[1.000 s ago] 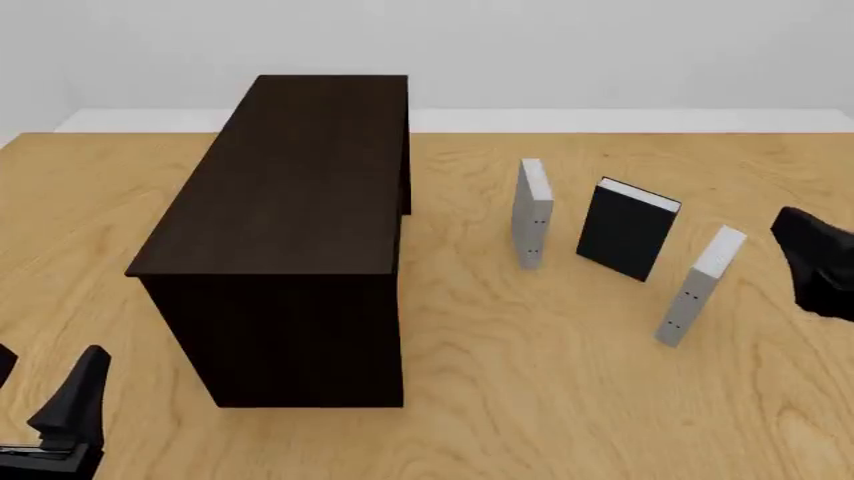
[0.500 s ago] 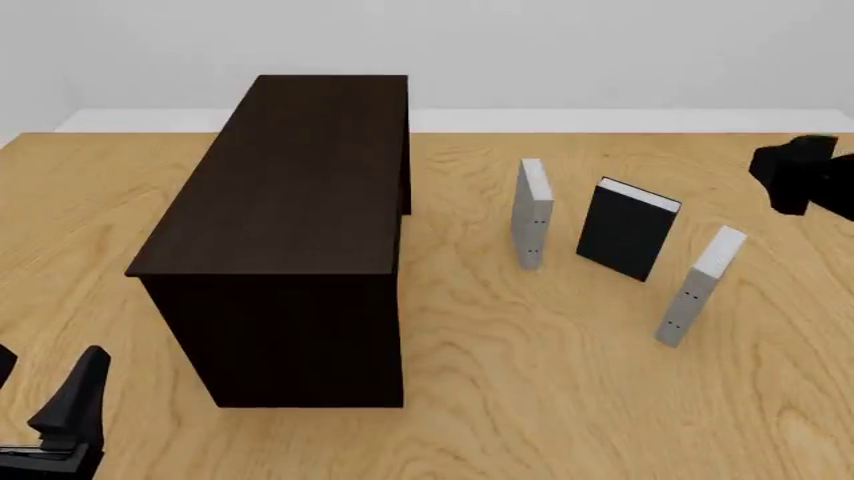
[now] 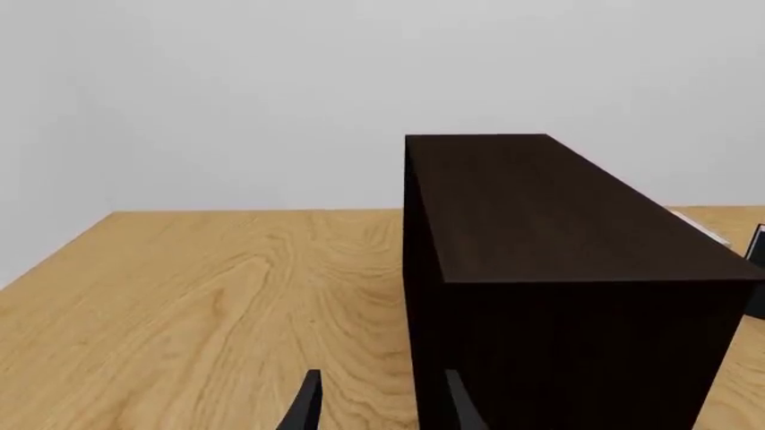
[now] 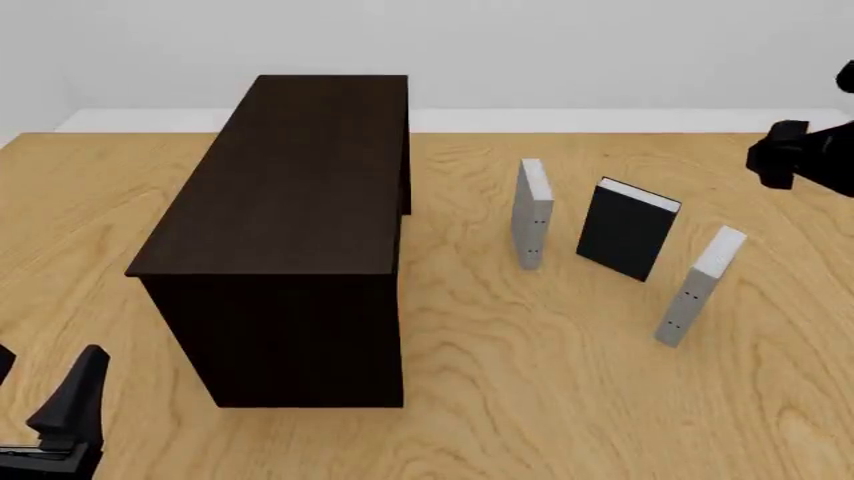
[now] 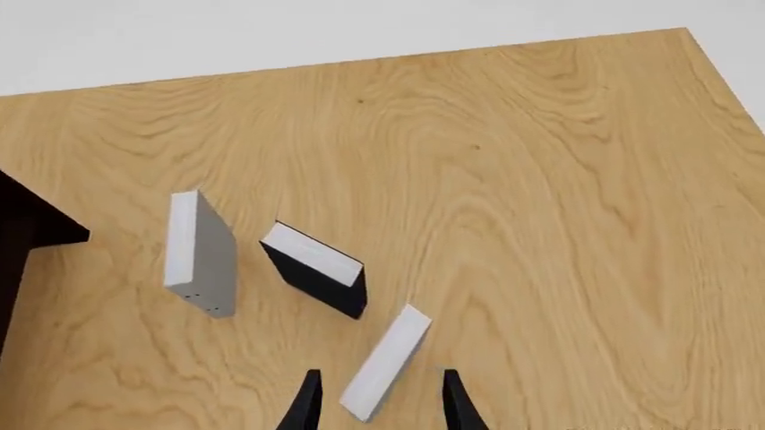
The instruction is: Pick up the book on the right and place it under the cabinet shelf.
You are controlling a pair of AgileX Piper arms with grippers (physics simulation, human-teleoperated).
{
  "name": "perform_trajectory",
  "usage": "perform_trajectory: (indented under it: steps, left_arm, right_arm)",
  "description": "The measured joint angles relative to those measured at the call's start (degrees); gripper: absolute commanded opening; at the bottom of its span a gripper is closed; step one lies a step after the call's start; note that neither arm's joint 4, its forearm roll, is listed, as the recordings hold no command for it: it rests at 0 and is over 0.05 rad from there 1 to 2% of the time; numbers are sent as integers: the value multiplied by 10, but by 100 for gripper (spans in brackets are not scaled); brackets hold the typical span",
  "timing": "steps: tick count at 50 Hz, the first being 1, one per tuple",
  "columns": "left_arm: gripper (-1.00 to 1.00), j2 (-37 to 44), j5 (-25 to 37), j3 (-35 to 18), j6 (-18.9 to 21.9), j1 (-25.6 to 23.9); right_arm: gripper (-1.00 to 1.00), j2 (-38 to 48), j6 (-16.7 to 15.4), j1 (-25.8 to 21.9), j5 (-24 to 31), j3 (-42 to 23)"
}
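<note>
The thin light-grey hardcover book (image 4: 699, 286) stands upright on the wooden table (image 4: 561, 380), rightmost of three books, right of the black-covered book (image 4: 626, 229) and the second grey book (image 4: 531, 213), well apart from the large dark-brown wood-grain cabinet (image 4: 294, 220). The right gripper (image 5: 373, 403) hangs above it, jaws apart, though the front view cuts its arm off at the edge. The left gripper (image 3: 380, 408), one of two, sits with jaws apart near the cabinet's near end, only fingertips showing.
</note>
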State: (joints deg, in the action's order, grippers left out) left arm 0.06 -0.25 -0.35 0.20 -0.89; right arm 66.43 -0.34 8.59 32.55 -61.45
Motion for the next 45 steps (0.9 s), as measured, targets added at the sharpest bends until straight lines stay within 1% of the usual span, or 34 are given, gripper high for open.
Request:
perform_trajectory:
  steps: [11,30,36,45]
  left_arm:
    - [100,0,-2,0,1,0]
    - [100,0,-2,-1,1,0]
    - [100,0,-3,-1,1,0]
    - [100,0,-3,-1,2,0]
  right_arm:
    - [100,50,-1,7,1,-17]
    - [100,74,-1,9,7,-30]
    - [100,85,-4,8,33,-51]
    - [100,107,-6,10,95,-101]
